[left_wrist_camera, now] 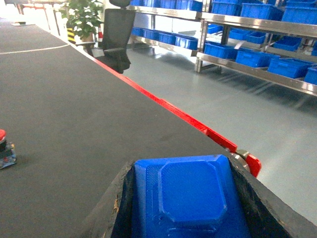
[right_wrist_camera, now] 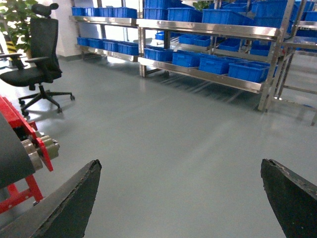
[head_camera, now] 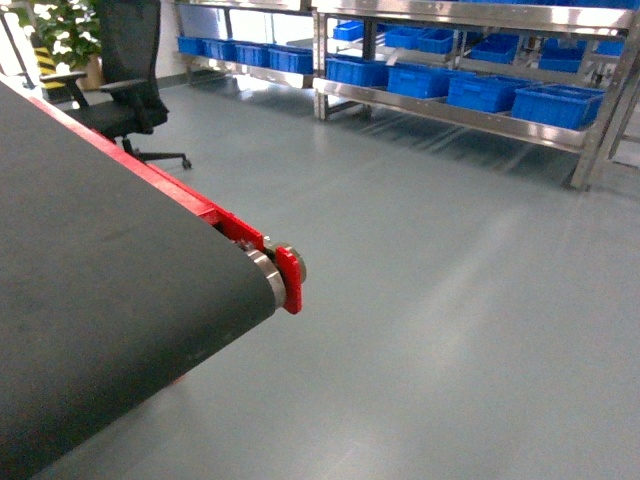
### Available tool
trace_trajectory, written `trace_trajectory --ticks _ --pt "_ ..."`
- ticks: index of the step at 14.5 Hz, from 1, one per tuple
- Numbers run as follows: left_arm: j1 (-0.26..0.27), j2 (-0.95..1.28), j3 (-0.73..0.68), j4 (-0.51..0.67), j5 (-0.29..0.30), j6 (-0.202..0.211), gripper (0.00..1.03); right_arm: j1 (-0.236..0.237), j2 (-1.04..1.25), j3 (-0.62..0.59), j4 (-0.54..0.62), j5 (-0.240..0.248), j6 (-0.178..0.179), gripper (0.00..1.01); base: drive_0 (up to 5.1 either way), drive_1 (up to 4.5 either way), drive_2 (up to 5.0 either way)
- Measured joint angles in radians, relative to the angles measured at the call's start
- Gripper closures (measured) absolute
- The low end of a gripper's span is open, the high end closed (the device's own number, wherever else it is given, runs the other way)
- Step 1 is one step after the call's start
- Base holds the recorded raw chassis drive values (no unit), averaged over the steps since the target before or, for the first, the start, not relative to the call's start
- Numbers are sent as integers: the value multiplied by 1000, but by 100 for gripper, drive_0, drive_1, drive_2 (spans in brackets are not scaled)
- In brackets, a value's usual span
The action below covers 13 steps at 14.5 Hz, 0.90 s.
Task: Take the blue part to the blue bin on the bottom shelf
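Grey floor [head_camera: 440,300] fills most of the head view, running back to steel racks along the far wall.

On the left a black conveyor belt [head_camera: 90,300] with a red side rail [head_camera: 150,180] slopes across the head view and ends at a roller with a red end plate [head_camera: 290,280]. Beyond its far edge stands a black office chair [head_camera: 125,80] with a potted plant [head_camera: 65,30] behind it.

In the left wrist view the left gripper [left_wrist_camera: 185,208] hangs over the belt near its end roller, its dark jaws closed against both sides of the blue part [left_wrist_camera: 190,196], a flat moulded piece with a raised octagonal panel. At the left edge of that view a small object with a red top [left_wrist_camera: 5,148] sits on the belt, too cropped to identify.

To the right, the bottom shelf [head_camera: 455,112] carries a row of blue bins [head_camera: 555,103] well apart from the belt, with more bins on the level above.

In the right wrist view the right gripper [right_wrist_camera: 181,198] hovers over bare floor beside the belt's end, its jaws spread wide with nothing between them.
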Motion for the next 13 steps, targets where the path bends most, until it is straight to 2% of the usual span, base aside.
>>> trace_trajectory --ticks 13 --pt "0 0 0 0 0 0 59 0 0 0 0 0 0 3 -157 -157 -157"
